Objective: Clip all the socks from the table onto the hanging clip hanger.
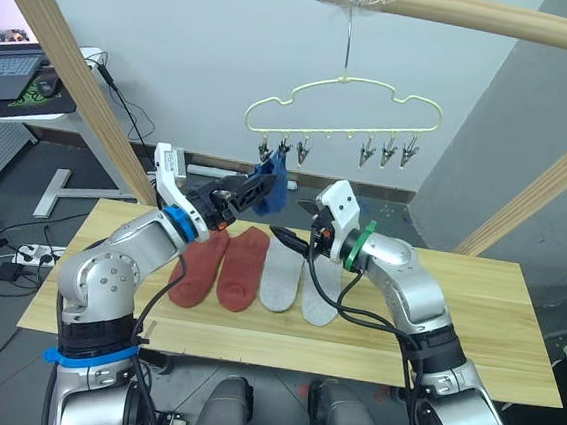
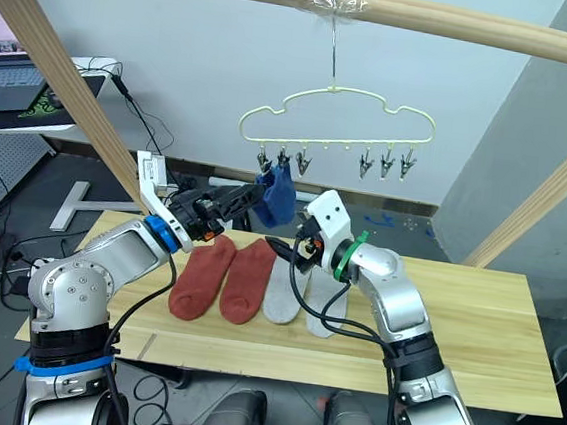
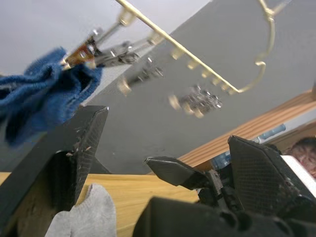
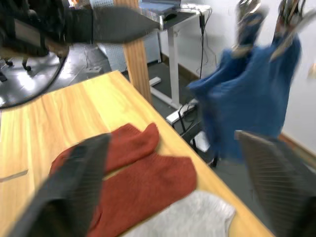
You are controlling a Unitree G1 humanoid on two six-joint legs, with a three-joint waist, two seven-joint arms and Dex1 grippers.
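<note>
Blue socks [image 4: 247, 94] hanging on clip hanger [image 1: 346, 108] | left gripper [image 3: 163, 148] and right gripper [image 4: 173, 168] gaping wide | red socks [image 4: 143, 168] lying near table [image 4: 54, 113] edge

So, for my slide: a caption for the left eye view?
Blue socks hang clipped on the clip hanger; two rust-red socks and two grey socks remain on the table.

I see a laptop [image 1: 4, 63] on a side desk [image 1: 32, 113] at far left, cables and a power strip [image 1: 21, 251] on the floor, wooden frame poles [image 1: 76, 72] overhead.
</note>
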